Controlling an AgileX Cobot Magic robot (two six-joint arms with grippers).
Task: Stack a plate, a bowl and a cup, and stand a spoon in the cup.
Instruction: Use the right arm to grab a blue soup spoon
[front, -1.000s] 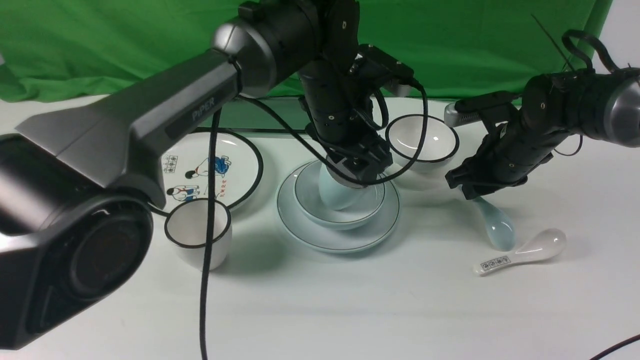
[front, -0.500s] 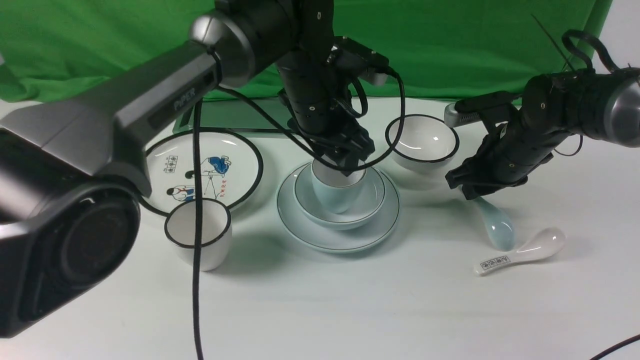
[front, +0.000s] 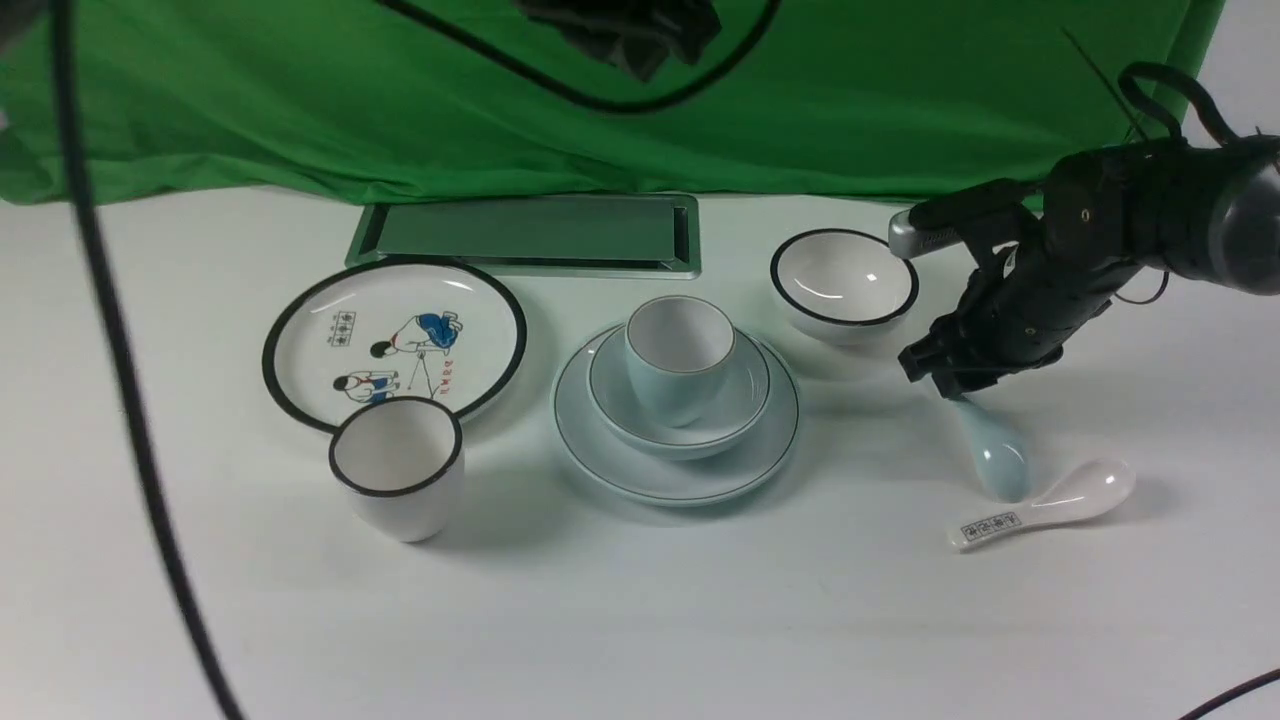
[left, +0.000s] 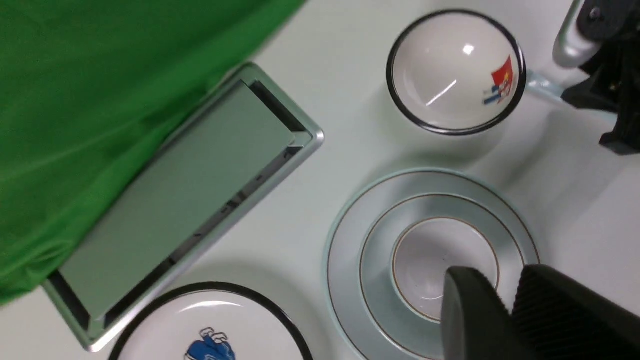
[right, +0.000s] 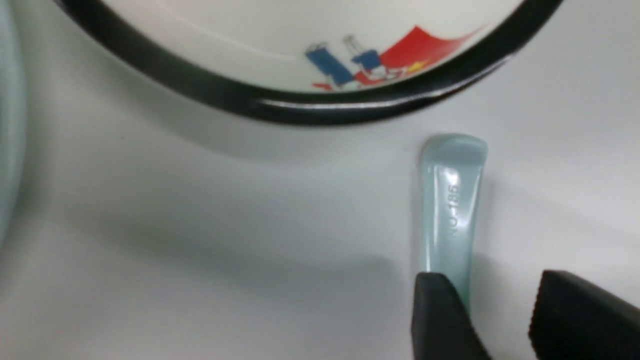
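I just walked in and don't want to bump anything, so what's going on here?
The robot is building a stack: the cup stands in the bowl, on the plate. Its left gripper holds nothing, above the stack. The right gripper is open at the pale blue-green spoon, which lies on the table.

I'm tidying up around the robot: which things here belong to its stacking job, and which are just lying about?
Job:
- plate
- bowl
- cup
- plain spoon

Lying about:
- cartoon plate
- black-rimmed bowl
- black-rimmed cup
- labelled spoon
- green tray
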